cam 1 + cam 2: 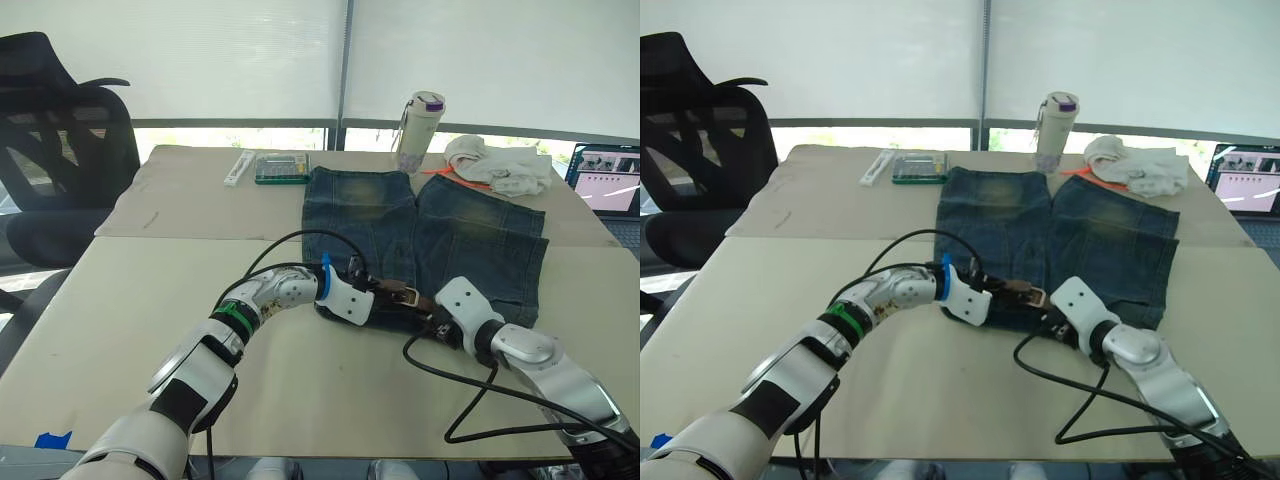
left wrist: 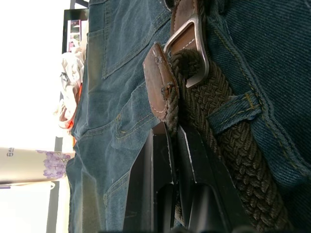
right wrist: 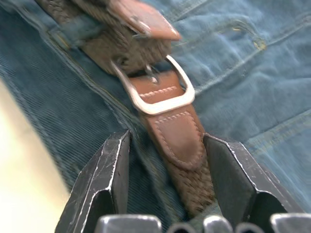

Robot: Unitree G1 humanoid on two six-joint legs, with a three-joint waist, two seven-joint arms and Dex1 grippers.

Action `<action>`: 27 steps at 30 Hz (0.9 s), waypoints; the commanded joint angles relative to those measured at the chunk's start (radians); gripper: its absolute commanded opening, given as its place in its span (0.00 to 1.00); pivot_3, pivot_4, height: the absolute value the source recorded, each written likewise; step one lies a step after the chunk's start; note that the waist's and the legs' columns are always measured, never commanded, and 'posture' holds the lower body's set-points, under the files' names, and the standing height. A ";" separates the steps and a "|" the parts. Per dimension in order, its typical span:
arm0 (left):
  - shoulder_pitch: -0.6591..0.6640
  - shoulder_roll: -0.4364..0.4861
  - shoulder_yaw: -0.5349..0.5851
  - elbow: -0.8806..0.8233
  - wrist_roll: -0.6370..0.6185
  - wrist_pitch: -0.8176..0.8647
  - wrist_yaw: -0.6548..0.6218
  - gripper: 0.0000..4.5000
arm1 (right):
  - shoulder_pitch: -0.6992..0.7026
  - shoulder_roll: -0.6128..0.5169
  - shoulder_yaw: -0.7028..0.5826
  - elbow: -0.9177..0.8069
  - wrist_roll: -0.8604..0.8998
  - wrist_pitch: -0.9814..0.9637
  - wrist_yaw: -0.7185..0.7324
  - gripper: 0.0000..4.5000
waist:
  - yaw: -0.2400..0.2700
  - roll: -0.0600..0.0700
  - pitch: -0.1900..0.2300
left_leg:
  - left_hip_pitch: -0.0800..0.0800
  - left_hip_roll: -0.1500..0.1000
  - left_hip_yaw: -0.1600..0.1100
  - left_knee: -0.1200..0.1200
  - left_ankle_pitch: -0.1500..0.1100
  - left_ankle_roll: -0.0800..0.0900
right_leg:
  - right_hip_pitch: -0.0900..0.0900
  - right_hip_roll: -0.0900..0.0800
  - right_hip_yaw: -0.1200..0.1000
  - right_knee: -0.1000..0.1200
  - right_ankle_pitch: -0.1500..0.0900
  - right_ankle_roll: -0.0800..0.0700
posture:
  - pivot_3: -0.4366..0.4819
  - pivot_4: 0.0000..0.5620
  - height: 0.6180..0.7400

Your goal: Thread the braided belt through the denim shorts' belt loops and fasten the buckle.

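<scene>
Left wrist view: the braided belt (image 2: pixel 214 116) is pinched near its leather tip between the pressed-together fingers (image 2: pixel 160 165) of the left gripper (image 2: pixel 173 141); just beyond those fingertips the buckle (image 2: pixel 192 48) is seen lying on the denim shorts (image 2: pixel 121 97), and beside the gripper the strap is passed under one of the belt loops (image 2: pixel 238 109). From the right wrist, the right gripper (image 3: pixel 167 145) is held spread, its fingers (image 3: pixel 109 170) set either side of the leather belt end without clamping it; the silver frame lies just ahead of its fingertips. Between the two grippers, at the waistband, the buckle is placed; the shorts are spread flat on the table (image 1: pixel 150 300), legs pointing away.
</scene>
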 commanded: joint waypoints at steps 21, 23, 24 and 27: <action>-0.162 0.027 -0.056 0.074 0.101 -0.023 0.067 0.00 | -0.030 -0.082 0.102 0.156 -0.628 -0.745 -0.163 0.01 | -0.005 -0.001 0.001 | 0.000 -0.001 0.001 0.000 0.003 -0.002 | 0.000 0.000 0.000 0.001 -0.001 0.001 | 0.48 0.27 0.97; -0.190 0.036 -0.086 0.076 0.146 -0.042 0.090 0.00 | -0.024 -0.077 0.092 0.170 -0.636 -0.755 -0.161 0.01 | -0.005 -0.001 0.001 | 0.000 -0.001 0.001 0.000 0.003 -0.002 | 0.000 0.000 0.000 0.001 -0.001 0.001 | 0.48 0.27 0.97; -0.206 0.039 -0.104 0.075 0.172 -0.054 0.100 0.00 | -0.022 -0.075 0.084 0.173 -0.641 -0.758 -0.160 0.01 | -0.005 -0.001 0.001 | 0.000 -0.001 0.001 0.000 0.003 -0.002 | 0.000 0.000 0.000 0.001 -0.001 0.001 | 0.48 0.27 0.97; -0.224 0.037 -0.122 0.083 0.189 -0.074 0.106 0.00 | -0.018 -0.062 0.066 0.176 -0.641 -0.756 -0.161 0.01 | -0.004 -0.002 0.001 | 0.000 -0.001 0.001 0.000 0.003 -0.002 | 0.000 0.000 0.000 0.000 -0.001 0.001 | 0.48 0.27 0.97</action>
